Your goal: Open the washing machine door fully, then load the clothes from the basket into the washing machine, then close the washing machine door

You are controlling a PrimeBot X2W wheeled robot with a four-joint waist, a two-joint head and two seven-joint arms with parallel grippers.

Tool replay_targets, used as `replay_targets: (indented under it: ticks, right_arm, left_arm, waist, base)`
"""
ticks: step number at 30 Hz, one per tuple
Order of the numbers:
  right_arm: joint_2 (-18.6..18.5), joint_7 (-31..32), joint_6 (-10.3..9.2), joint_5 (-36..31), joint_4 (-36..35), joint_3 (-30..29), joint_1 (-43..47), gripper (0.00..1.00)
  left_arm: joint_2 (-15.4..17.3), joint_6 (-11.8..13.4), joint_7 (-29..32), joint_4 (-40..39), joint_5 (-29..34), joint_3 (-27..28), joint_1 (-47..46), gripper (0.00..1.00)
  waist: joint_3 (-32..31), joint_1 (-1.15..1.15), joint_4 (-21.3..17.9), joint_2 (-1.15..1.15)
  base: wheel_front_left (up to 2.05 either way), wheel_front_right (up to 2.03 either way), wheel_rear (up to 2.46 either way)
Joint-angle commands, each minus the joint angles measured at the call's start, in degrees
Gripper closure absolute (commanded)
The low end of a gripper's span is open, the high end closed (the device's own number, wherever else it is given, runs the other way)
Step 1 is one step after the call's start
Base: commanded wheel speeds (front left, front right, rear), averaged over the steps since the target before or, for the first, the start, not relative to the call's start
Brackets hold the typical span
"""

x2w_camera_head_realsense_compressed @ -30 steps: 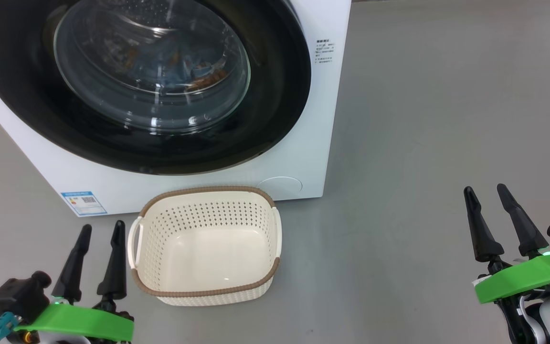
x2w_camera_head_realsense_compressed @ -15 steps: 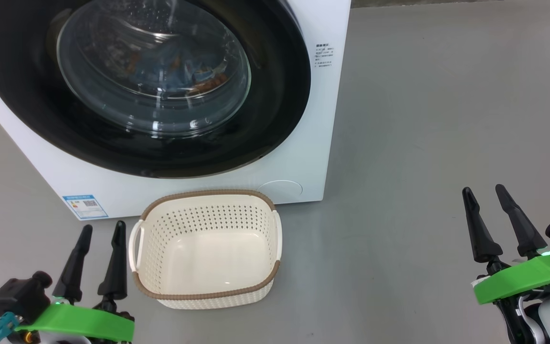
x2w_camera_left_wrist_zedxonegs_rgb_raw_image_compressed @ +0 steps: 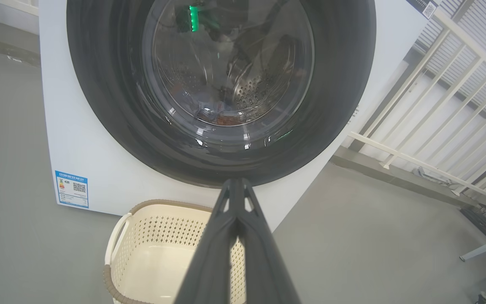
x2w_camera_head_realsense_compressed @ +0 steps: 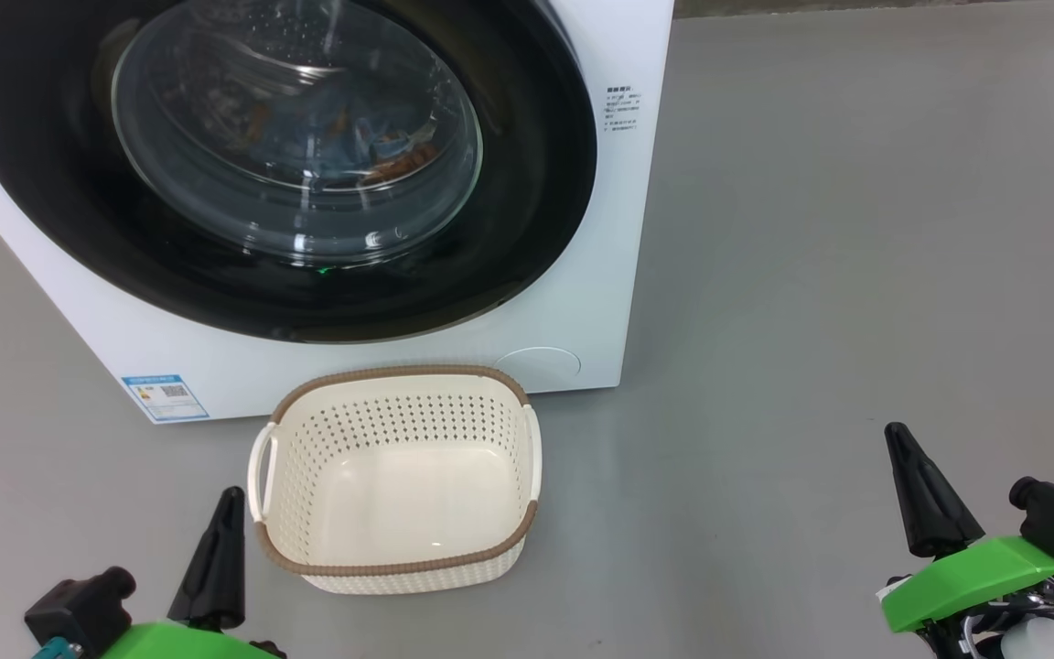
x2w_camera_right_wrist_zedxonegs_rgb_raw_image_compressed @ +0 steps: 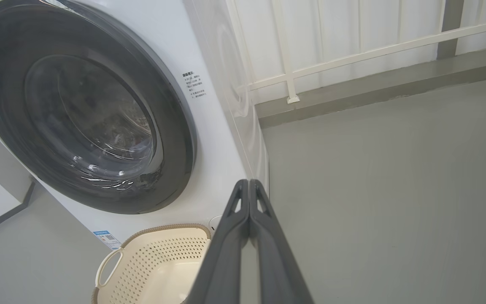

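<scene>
The white washing machine (x2w_camera_head_realsense_compressed: pixel 582 275) stands at the upper left, its round black door (x2w_camera_head_realsense_compressed: pixel 527 183) shut against its front. Behind the glass window, blue clothes (x2w_camera_head_realsense_compressed: pixel 371 137) with orange-brown prints lie in the steel drum. The cream basket (x2w_camera_head_realsense_compressed: pixel 399 476) sits empty on the floor just in front of the machine. My left gripper (x2w_camera_head_realsense_compressed: pixel 227 499) is shut with nothing in it, low at the basket's left side. Far to the right, over bare floor, my right gripper (x2w_camera_head_realsense_compressed: pixel 898 435) is shut and holds nothing. Both wrist views show the fingers pressed together: left gripper (x2w_camera_left_wrist_zedxonegs_rgb_raw_image_compressed: pixel 235 182), right gripper (x2w_camera_right_wrist_zedxonegs_rgb_raw_image_compressed: pixel 248 182).
Grey floor (x2w_camera_head_realsense_compressed: pixel 856 229) spreads to the right of the machine. A white railing (x2w_camera_right_wrist_zedxonegs_rgb_raw_image_compressed: pixel 352 55) runs along the wall behind and beside the machine. A blue label sticker (x2w_camera_head_realsense_compressed: pixel 165 396) marks the machine's lower left corner.
Both grippers have gone from open to shut and dropped lower in the head view. Basket, machine and door stay as they were.
</scene>
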Motion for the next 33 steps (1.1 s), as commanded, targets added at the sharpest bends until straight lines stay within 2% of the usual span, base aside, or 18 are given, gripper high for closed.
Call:
replay_targets:
  ticks: [1,5,33]
  right_arm:
    - [-0.8,0.3,-0.01,1.8,-1.5,-0.8,-1.5,1.0]
    - [-0.4,1.0,-0.01,3.8,-1.5,-1.2,-1.5,1.0]
    - [2.0,5.6,-0.05,17.6,-2.2,-4.3,-1.3,1.0]
  left_arm:
    - [0.7,0.0,0.4,-1.4,-1.2,1.1,-1.3,1.0]
    - [0.4,0.0,1.1,-1.5,-2.9,1.7,-1.3,1.0]
    - [-1.9,-0.2,5.8,-2.3,-14.9,5.8,-1.0,1.0]
  waist:
    - [-0.1,0.01,0.0,0.0]
    - [0.0,-0.1,0.0,0.0]
    - [-0.6,-0.11,0.2,0.0]
  base:
    - [0.0,0.0,0.0]
    - [0.0,0.0,0.0]
    - [0.0,0.0,0.0]
